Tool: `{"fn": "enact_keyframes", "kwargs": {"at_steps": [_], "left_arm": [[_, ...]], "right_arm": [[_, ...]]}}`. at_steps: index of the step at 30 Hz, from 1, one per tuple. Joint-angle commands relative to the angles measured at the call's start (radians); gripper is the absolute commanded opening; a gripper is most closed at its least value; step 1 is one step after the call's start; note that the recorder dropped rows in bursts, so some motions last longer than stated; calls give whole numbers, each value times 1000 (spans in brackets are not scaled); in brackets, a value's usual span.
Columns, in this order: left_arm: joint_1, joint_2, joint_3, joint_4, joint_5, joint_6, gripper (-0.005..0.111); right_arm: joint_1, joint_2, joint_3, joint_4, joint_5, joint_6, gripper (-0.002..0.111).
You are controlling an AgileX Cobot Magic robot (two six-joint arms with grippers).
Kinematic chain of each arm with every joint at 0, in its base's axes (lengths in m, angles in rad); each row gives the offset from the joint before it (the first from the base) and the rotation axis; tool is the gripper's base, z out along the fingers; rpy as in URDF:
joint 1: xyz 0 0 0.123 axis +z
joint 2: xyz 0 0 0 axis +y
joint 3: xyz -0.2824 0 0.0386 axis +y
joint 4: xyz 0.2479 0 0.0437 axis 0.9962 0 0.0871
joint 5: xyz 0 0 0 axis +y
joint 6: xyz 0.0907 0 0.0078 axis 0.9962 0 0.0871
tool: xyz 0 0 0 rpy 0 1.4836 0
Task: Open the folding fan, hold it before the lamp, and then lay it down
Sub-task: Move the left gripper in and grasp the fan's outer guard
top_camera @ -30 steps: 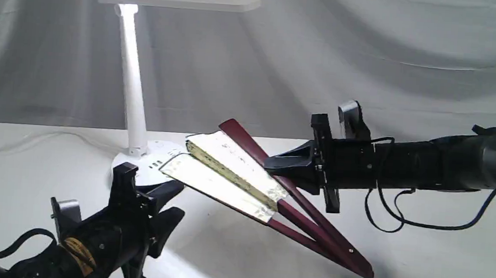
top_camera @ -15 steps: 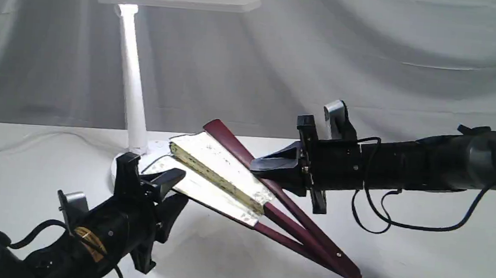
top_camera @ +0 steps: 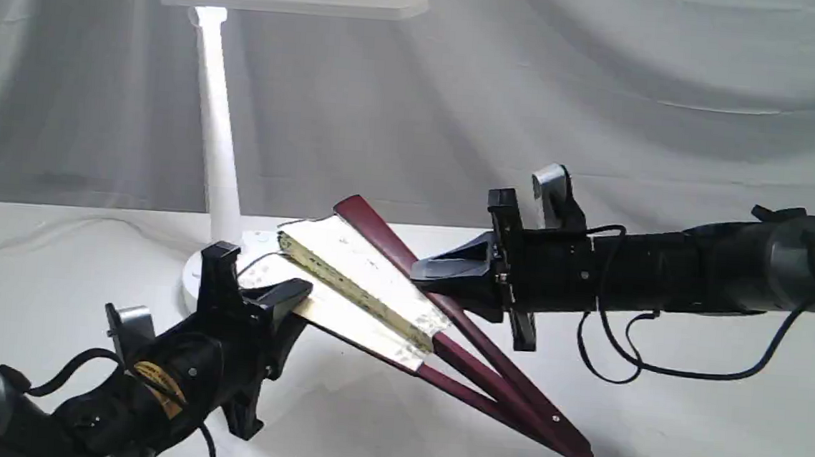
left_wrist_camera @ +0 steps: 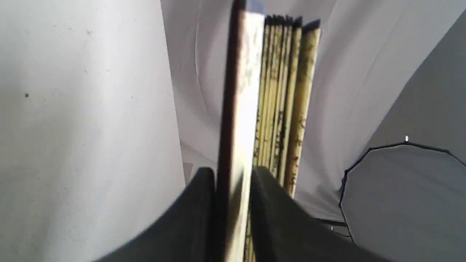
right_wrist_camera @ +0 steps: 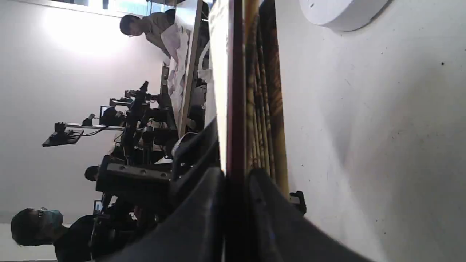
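Folding fan (top_camera: 375,287) hangs above the table (top_camera: 687,434) in the lower middle of the exterior view. It is partly spread into two wedges, with its pivot toward the lower right and its leaf end near the base of the lamp (top_camera: 217,136) at left. Dark marks speckle the cream leaf, too blurred to read, and a yellow label (top_camera: 153,381) on the left arm is likewise illegible. Left fingers (top_camera: 280,298) clamp the lower guard by its leaf end; right fingers (top_camera: 451,269) clamp the upper maroon guard.
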Motion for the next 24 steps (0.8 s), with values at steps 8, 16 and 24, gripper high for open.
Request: {"fn": "enact_keyframes", "kwargs": {"at_steps": [8,16,24], "left_arm": [[-3,3,-3,-30,12,-2,11],[-3,3,-3,-15,10,0,15],[-3,3,-3,-8,-28,0,21]], "right_arm": [[1,-19,8,-15,12,-3,0],[23,-19,8,-15,12,4,0],[23,-17,8,-15,12,6,0]]}}
